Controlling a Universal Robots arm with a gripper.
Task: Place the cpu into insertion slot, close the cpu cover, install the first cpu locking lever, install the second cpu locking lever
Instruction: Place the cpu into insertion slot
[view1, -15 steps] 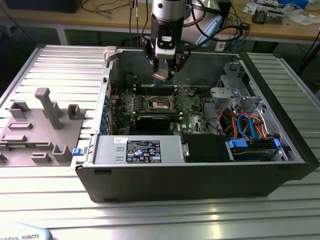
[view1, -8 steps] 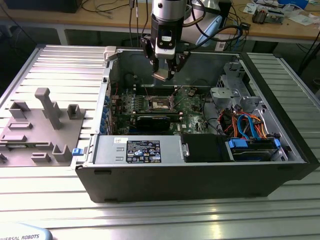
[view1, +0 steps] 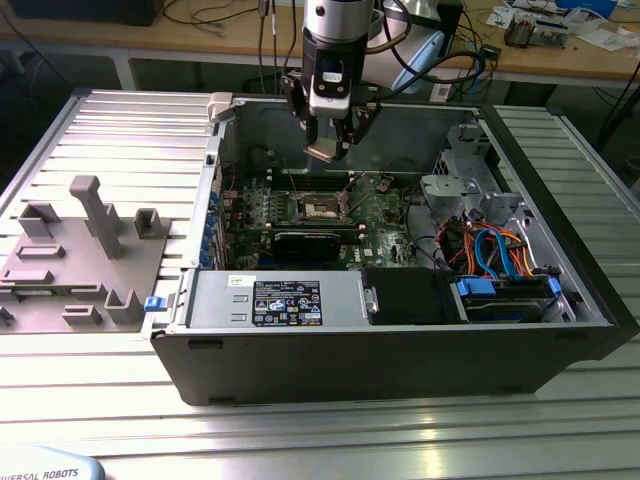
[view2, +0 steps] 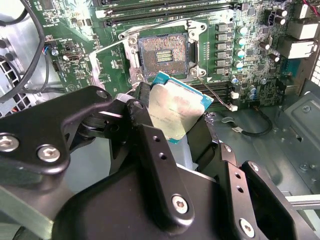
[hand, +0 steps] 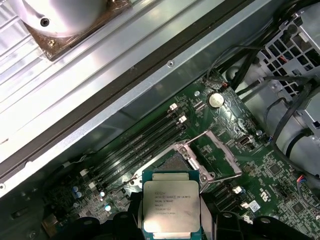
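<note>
Second wrist view: the gripper (view2: 175, 119) pinches the cpu (view2: 177, 110) between its fingers (view2: 141, 107), apart above the open insertion slot (view2: 162, 56), far in the computer case (view2: 300, 122); skewed lowering could bend contacts.

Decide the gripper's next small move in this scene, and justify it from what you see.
Probably lower the cpu toward the insertion slot: the gripper holds it well above the motherboard, and the slot's contacts lie bare with the cpu cover swung open.
</note>
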